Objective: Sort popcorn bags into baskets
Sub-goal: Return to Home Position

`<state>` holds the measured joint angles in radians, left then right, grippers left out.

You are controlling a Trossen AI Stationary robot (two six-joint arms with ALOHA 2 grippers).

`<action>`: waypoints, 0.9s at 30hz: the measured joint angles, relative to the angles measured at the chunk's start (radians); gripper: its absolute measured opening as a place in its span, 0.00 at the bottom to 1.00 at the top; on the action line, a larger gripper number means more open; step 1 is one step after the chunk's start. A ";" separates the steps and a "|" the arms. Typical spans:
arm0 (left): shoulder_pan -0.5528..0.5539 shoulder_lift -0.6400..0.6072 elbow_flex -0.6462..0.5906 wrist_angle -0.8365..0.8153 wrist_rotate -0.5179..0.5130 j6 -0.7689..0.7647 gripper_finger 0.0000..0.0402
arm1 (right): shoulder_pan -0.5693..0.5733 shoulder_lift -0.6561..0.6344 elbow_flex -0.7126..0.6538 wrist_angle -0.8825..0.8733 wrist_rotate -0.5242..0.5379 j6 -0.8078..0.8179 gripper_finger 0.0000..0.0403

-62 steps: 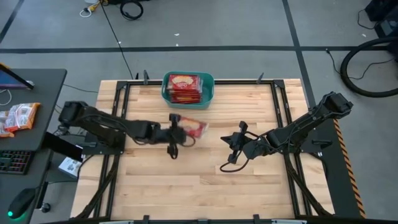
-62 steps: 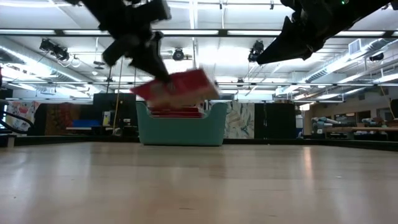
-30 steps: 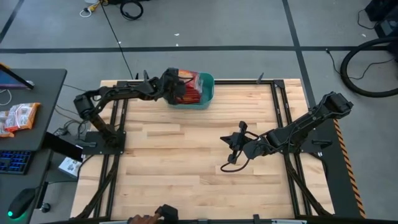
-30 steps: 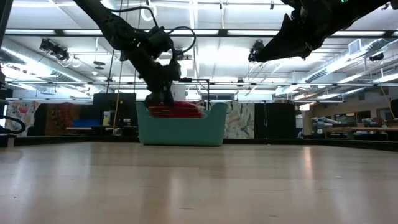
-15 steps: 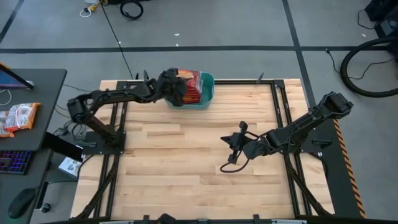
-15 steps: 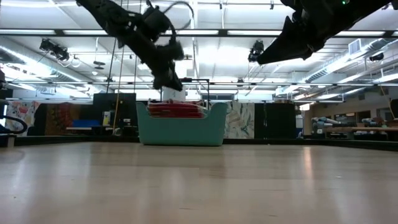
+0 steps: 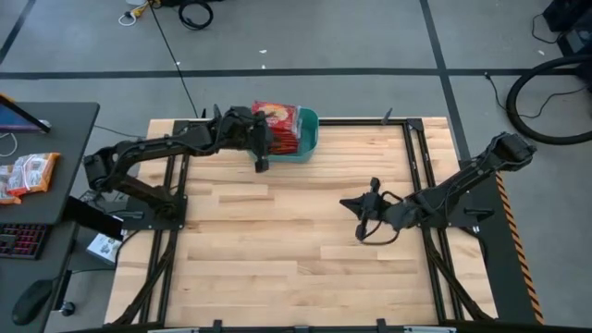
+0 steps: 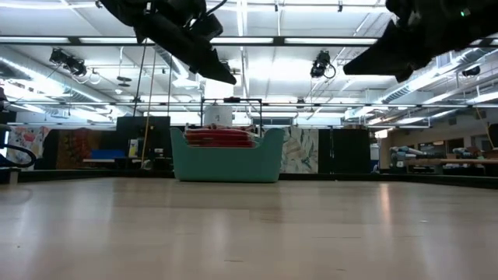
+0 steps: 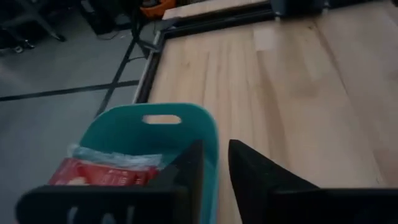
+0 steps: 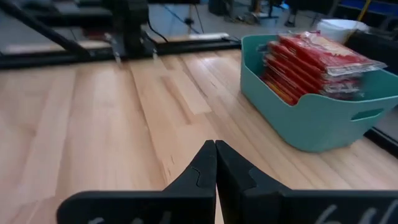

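Note:
The teal basket (image 7: pixel 312 125) stands at the table's far edge, left of centre, also in the low view (image 8: pixel 226 159). A stack of red popcorn bags (image 7: pixel 282 125) lies flat inside it, the top ones above the rim (image 8: pixel 222 137). My left gripper (image 7: pixel 261 159) hovers above the basket's near left corner, high over it (image 8: pixel 226 76). It is open by a narrow gap and empty (image 9: pixel 215 146). My right gripper (image 7: pixel 344 202) hangs over the table's right half, shut and empty (image 10: pixel 215 144). It points left across the table.
Bare wooden tabletop (image 7: pixel 277 250) stretches between the arms and toward the near edge. Black frame rails (image 7: pixel 180 166) run along the table's sides. A side desk at the left holds orange-and-white packets (image 7: pixel 28 174) and a keyboard.
My left gripper carried a red bag from the table's middle to the basket and let go of it there. It then rose and drew back toward the basket's near left corner. The bag now lies on the stack. My right gripper shifted slightly toward the table's right edge.

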<state>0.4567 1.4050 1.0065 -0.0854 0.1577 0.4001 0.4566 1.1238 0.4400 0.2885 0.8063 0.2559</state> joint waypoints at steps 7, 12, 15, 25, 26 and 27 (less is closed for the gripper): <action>-0.016 0.001 0.000 -0.026 -0.077 0.004 0.12 | -0.047 -0.152 -0.171 0.172 -0.070 -0.032 0.01; -0.007 -0.019 0.000 -0.076 -0.110 -0.001 0.08 | -0.038 -0.286 -0.229 0.174 -0.060 -0.032 0.01; -0.011 -0.071 -0.026 -0.072 -0.114 -0.016 0.07 | -0.014 -0.361 -0.251 0.175 0.015 -0.055 0.01; -0.092 -0.317 -0.237 0.055 -0.196 -0.173 0.04 | 0.012 -0.487 -0.323 0.255 0.068 -0.147 0.02; -0.108 -0.338 -0.254 0.057 -0.222 -0.185 0.04 | 0.008 -0.492 -0.330 0.282 0.040 -0.164 0.02; -0.126 -0.356 -0.270 0.052 -0.247 -0.196 0.04 | 0.003 -0.498 -0.341 0.317 0.004 -0.183 0.02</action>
<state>0.3305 1.0485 0.7370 -0.0333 -0.0897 0.2044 0.4594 0.6262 0.0987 0.6056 0.8103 0.0725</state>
